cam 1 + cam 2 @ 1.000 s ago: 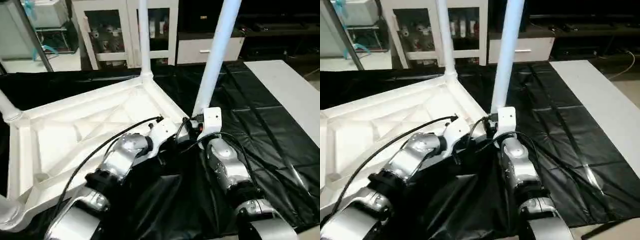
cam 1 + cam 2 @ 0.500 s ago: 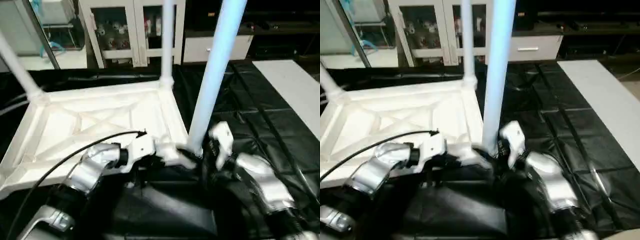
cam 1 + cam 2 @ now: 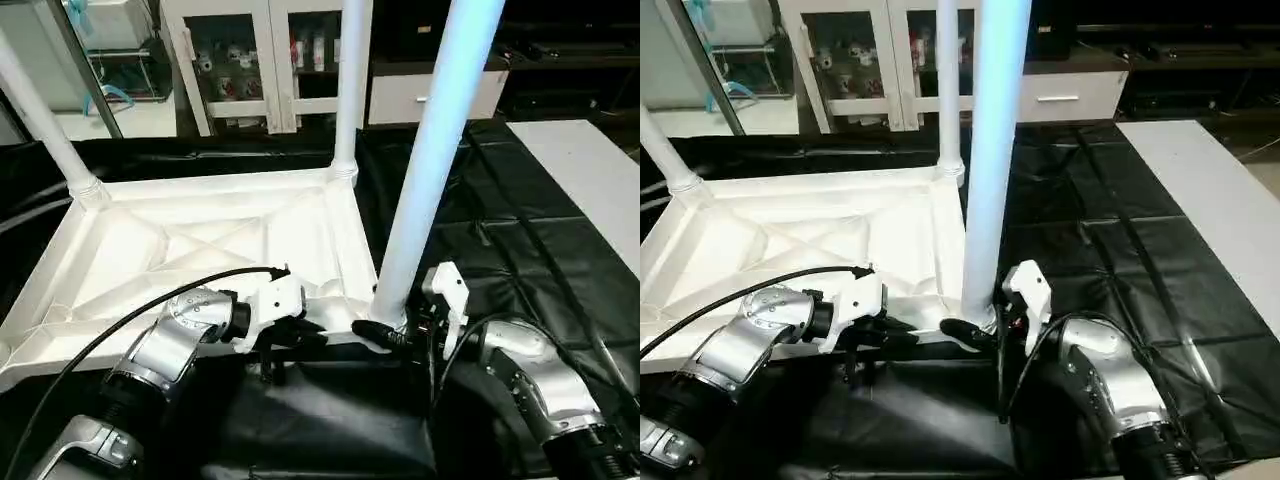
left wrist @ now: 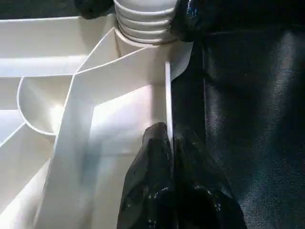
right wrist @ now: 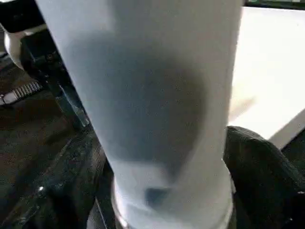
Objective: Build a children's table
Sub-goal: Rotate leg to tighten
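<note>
The left gripper point(image 4: 169, 143) has its 2 black fingers pressed together, pinching the thin side wall of the upturned tabletop point(image 3: 200, 240) just short of the near corner socket. The right gripper point(image 3: 385, 335) stands spread around the foot of the near leg point(image 3: 430, 160); whether its fingers touch the tube is unclear. That leg rises upright from the corner socket between the 2 grippers. Beyond them, 2 more legs stand in the far corners: the far right leg point(image 3: 350, 80) and the far left leg point(image 3: 40, 120). So 3 legs look seated, and by my judgement little remains. The 4th corner, outward of the left arm, is cut off. All leg tops run out of frame. Underneath lies the black-covered work table point(image 3: 520, 230).
</note>
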